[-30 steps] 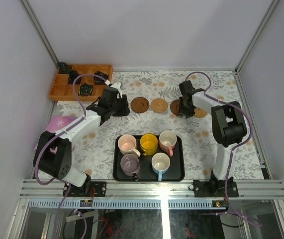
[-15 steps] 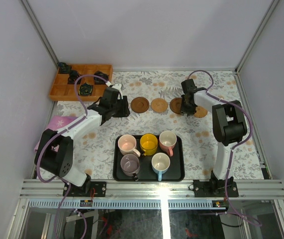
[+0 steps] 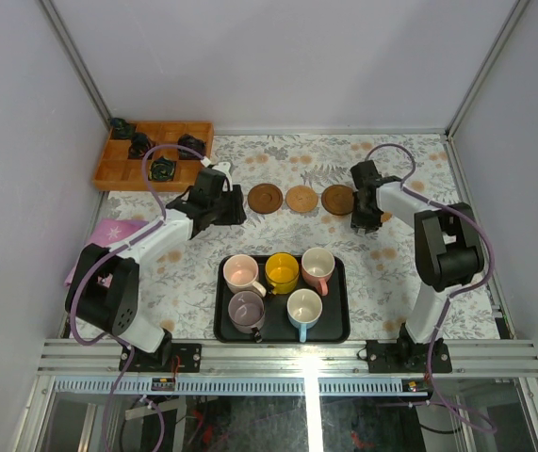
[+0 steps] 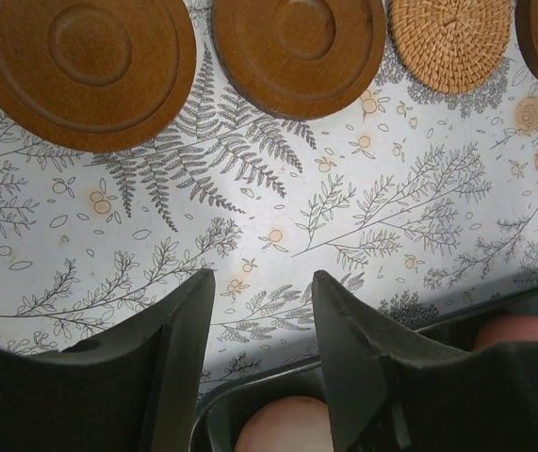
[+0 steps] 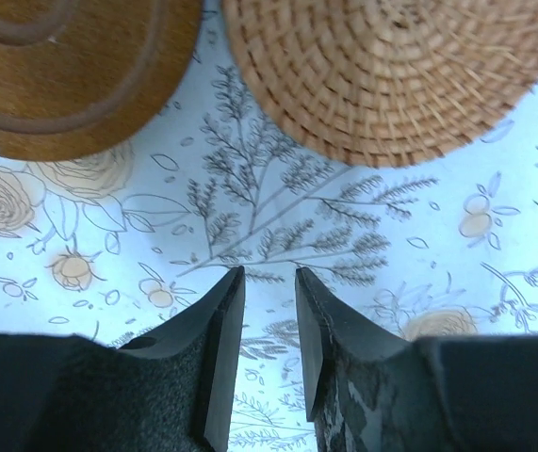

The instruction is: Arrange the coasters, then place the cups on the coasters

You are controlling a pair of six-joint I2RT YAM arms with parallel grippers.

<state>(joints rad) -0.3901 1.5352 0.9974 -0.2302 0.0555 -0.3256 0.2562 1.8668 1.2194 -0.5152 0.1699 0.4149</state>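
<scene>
Three coasters lie in a row across the back of the floral cloth: a wooden coaster [image 3: 266,198], a paler woven one [image 3: 301,199], and another wooden one [image 3: 337,199]. In the left wrist view a further wooden coaster [image 4: 80,66] lies left of that row. My left gripper [image 3: 236,209] [image 4: 262,275] hangs open and empty over bare cloth between that coaster and the tray. My right gripper [image 3: 363,215] [image 5: 269,273] stands narrowly open and empty, just short of a wooden coaster [image 5: 71,66] and a woven coaster [image 5: 391,75]. Five cups stand in the black tray [image 3: 339,325]: pink [image 3: 240,273], yellow [image 3: 282,273], white with pink handle [image 3: 317,266], mauve [image 3: 247,308], and white with blue handle [image 3: 304,307].
A wooden compartment box [image 3: 118,174] holding small black objects stands at the back left. A pink sheet [image 3: 118,231] lies under the left arm. Metal frame posts and grey walls close in the sides and the back.
My right gripper has slid right and toward the near side, off the third coaster in the row, which now shows whole. Its jaws narrowed slightly. The left arm barely moved.
</scene>
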